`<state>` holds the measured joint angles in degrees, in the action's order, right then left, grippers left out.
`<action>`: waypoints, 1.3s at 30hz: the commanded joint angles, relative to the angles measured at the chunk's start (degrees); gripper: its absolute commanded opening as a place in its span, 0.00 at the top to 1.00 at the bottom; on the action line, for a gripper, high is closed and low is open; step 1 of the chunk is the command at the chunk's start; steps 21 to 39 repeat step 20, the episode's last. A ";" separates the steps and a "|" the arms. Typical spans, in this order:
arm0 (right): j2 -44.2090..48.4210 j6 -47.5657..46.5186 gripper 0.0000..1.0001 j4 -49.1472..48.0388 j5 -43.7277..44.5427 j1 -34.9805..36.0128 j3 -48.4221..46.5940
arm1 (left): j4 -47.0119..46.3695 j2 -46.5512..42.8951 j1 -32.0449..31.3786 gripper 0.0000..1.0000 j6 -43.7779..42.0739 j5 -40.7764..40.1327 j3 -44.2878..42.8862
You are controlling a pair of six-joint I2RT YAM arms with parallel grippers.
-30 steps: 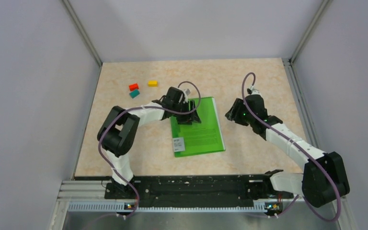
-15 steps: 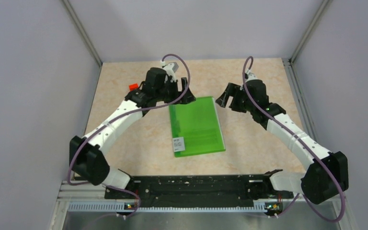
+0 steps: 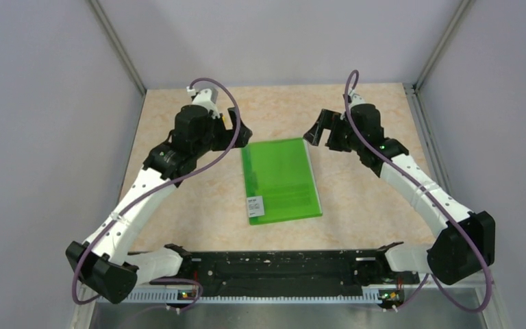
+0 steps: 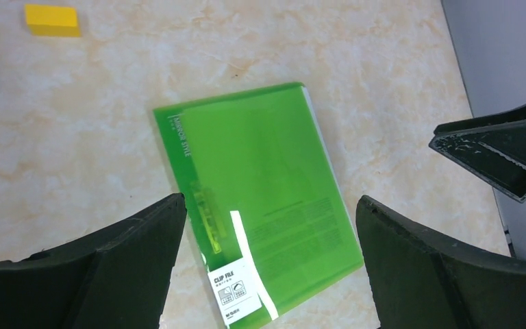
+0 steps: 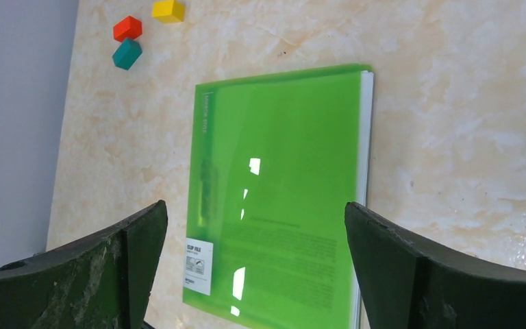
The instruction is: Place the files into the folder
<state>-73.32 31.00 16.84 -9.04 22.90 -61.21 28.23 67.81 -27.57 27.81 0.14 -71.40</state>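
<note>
The green folder (image 3: 279, 178) lies shut and flat in the middle of the table, its white label (image 3: 255, 205) at the near left corner. The files lie inside it: their printed text shows through the cover (image 4: 301, 219) and their white edges show along the right side (image 5: 364, 137). My left gripper (image 3: 236, 130) is open and empty, raised above the folder's far left corner. My right gripper (image 3: 318, 131) is open and empty, raised off its far right corner. In both wrist views the folder (image 4: 253, 157) (image 5: 281, 137) lies below the spread fingers.
A red block (image 5: 127, 28), a yellow block (image 5: 168, 9) and a teal block (image 5: 127, 53) lie at the far left of the table, beyond the folder. Grey walls close in the table on the left, right and back.
My left gripper has lifted off the folder's far edge and swung back and to the left. My right gripper has risen and moved a little farther back. The folder lies still.
</note>
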 commanded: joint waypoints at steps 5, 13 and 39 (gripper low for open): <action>-0.01 -1.12 0.01 -0.29 2.93 0.68 -3.24 | 0.80 -2.84 0.24 0.02 1.80 -6.64 2.78; 1.01 -1.31 0.01 -0.58 3.85 0.67 -1.64 | 0.24 -2.52 0.26 0.02 2.09 -7.74 4.09; 1.06 -0.91 0.01 -1.28 3.49 0.68 -0.77 | -0.20 -2.91 0.30 0.02 2.39 -9.06 5.25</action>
